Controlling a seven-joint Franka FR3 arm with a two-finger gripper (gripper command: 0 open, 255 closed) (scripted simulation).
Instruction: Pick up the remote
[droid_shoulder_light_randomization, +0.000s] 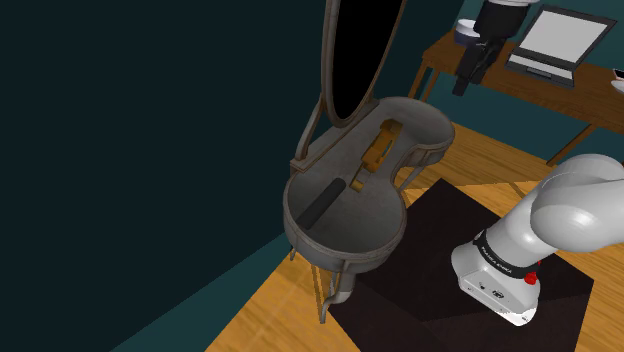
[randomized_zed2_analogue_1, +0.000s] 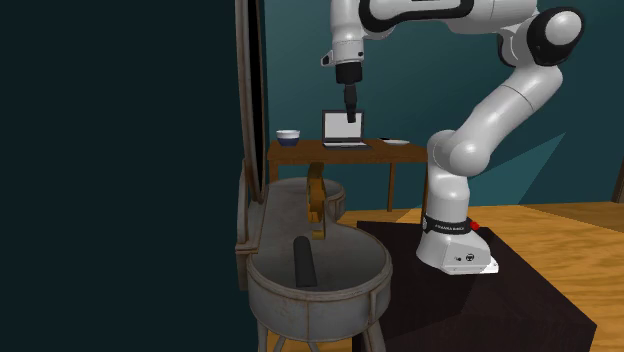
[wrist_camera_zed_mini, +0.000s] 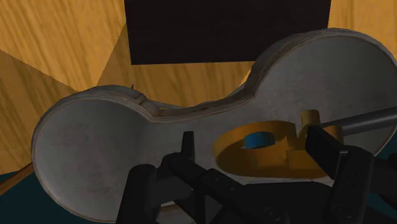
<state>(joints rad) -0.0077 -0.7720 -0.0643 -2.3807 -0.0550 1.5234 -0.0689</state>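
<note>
While jaws gape, remote (droid_shoulder_light_randomization: 325, 203) lies plain on table (droid_shoulder_light_randomization: 366, 222).

i'm seeing the remote (droid_shoulder_light_randomization: 325, 203) as a slim, dark, nearly black bar with rounded ends, and it's lying flat on the grey top of the desk (droid_shoulder_light_randomization: 368, 218). it's sitting in the wider, rounder lobe of that peanut-shaped top, on the shoulder view's left side of the lobe. it's lying close to the raised rim, though i can't tell whether it's touching it. in the shoulder view it's running diagonally, its upper end pointing toward the desk's narrow waist. in the second exterior view the remote (randomized_zed2_analogue_1: 303, 262) is lying lengthwise, one end toward the camera and the other toward the ochre object (randomized_zed2_analogue_1: 316, 205), apart from it.
</note>
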